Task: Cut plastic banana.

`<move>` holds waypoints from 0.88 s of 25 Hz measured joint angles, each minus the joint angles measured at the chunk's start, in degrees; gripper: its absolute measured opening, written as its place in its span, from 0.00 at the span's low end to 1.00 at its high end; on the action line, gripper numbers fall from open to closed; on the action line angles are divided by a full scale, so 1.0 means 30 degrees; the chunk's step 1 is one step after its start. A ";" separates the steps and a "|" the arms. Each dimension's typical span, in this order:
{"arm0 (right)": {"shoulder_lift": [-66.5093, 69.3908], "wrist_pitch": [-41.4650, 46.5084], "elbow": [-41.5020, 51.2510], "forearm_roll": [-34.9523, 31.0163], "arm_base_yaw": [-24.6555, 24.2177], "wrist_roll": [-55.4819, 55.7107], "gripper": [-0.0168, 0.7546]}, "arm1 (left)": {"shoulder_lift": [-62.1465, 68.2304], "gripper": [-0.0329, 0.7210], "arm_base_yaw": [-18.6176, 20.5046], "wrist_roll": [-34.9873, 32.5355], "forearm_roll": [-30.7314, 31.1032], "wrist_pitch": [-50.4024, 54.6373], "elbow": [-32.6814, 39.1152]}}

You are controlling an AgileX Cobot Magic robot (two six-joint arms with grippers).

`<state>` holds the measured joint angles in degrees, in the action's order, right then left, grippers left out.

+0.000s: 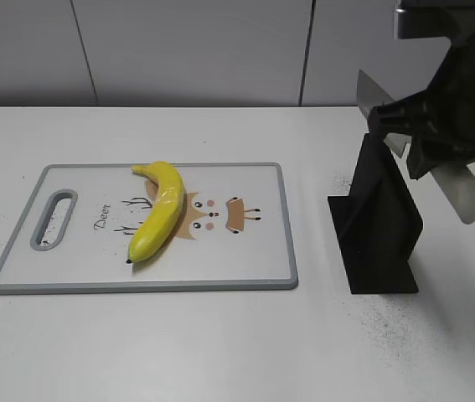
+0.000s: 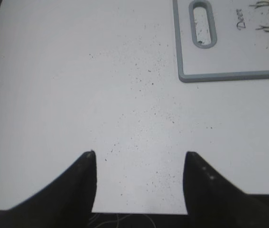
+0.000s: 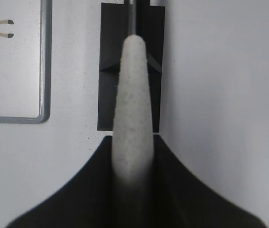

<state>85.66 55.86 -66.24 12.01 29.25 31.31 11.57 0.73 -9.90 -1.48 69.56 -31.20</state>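
The curved glossy yellow plastic banana (image 1: pixel 160 209) lies in 1 piece on the white, grey-rimmed rectangular cutting board (image 1: pixel 245 276), near the board's middle, over its printed deer drawing. The board rests flat on the white surface (image 1: pixel 220 352). To the right of the board stands a black angular knife stand (image 1: pixel 379 226). Above that stand, the right gripper (image 3: pixel 133 156) is clamped on the pale grey handle of a knife (image 3: pixel 132 95), its steel blade pointing up and back. Left of the board, the left gripper (image 2: pixel 139 183) hovers over the surface, jaws spread wide and holding nothing.
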 joint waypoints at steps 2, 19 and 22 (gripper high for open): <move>0.0000 -0.0291 0.0425 0.0016 0.0000 0.0141 0.23 | -0.1071 0.76 0.0000 0.0000 0.0000 -0.0084 0.0000; -0.0096 -0.1592 0.2055 0.0046 0.0000 0.0880 0.23 | -0.3940 0.76 0.0000 0.0046 -0.0044 -0.2252 0.1485; -0.0096 -0.2134 0.2818 0.0060 0.0000 0.0934 0.23 | -0.3940 0.76 0.0000 0.0068 -0.0044 -0.2313 0.1485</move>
<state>85.38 49.46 -57.78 12.19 29.25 34.11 -0.25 0.73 -9.70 -1.62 62.62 -26.74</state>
